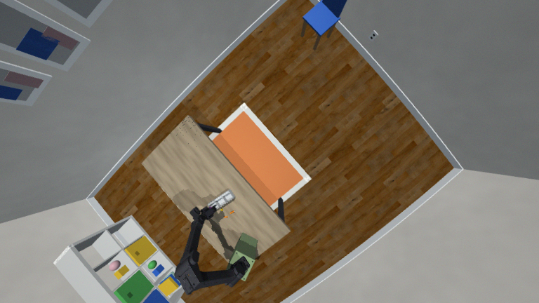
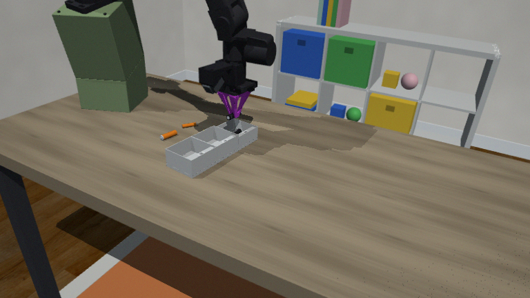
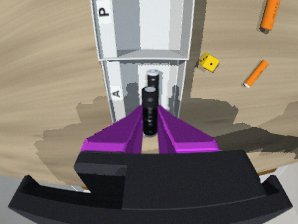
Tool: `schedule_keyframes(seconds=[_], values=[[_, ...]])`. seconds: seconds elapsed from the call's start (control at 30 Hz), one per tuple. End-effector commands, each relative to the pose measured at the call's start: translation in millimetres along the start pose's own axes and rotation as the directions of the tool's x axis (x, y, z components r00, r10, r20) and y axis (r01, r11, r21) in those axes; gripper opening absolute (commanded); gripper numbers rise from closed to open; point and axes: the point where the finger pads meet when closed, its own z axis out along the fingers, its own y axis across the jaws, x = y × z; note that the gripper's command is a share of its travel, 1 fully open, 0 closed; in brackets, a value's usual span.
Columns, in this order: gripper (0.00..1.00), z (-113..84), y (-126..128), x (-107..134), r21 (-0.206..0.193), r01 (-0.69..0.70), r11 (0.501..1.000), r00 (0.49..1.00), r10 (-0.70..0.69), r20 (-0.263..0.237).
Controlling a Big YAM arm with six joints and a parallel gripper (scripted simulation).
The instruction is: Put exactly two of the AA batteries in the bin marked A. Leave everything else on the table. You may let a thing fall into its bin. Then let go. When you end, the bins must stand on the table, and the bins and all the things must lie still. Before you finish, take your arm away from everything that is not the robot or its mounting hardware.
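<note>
My gripper (image 2: 230, 116) with purple fingers hangs just above the end compartment of the grey three-part bin tray (image 2: 211, 146). In the wrist view that compartment is marked A (image 3: 115, 94) and the one beyond it is marked P (image 3: 103, 11). The gripper (image 3: 150, 119) is shut on a black battery (image 3: 150, 96), which points along the fingers over compartment A. A small dark thing (image 2: 237, 130) lies inside that compartment. Two orange batteries (image 2: 168, 134) (image 2: 188, 125) lie on the table beside the tray; they also show in the wrist view (image 3: 270, 10) (image 3: 256, 74).
A small yellow cube (image 3: 209, 62) lies on the table next to the tray. The green robot base (image 2: 103, 55) stands at the table's back left. A white shelf unit (image 2: 377, 74) with coloured boxes stands behind the table.
</note>
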Motion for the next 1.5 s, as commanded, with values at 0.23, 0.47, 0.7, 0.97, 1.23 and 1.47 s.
schedule_keyframes(seconds=[0.23,0.47,0.7,0.97,1.23,1.47], values=[[0.09,20.9,10,-5,-0.013,-0.006,1.000,1.000,0.006,0.005],[0.09,35.3,8,-5,-0.011,-0.006,1.000,1.000,0.006,0.004],[0.09,35.9,7,-3,0.000,-0.003,1.000,1.000,0.003,0.005],[0.28,31.2,10,0,-0.012,-0.002,1.000,1.000,0.002,0.002],[0.28,31.2,10,0,-0.012,-0.002,1.000,1.000,0.002,0.002],[0.28,31.2,9,0,-0.012,-0.002,1.000,1.000,0.002,0.002]])
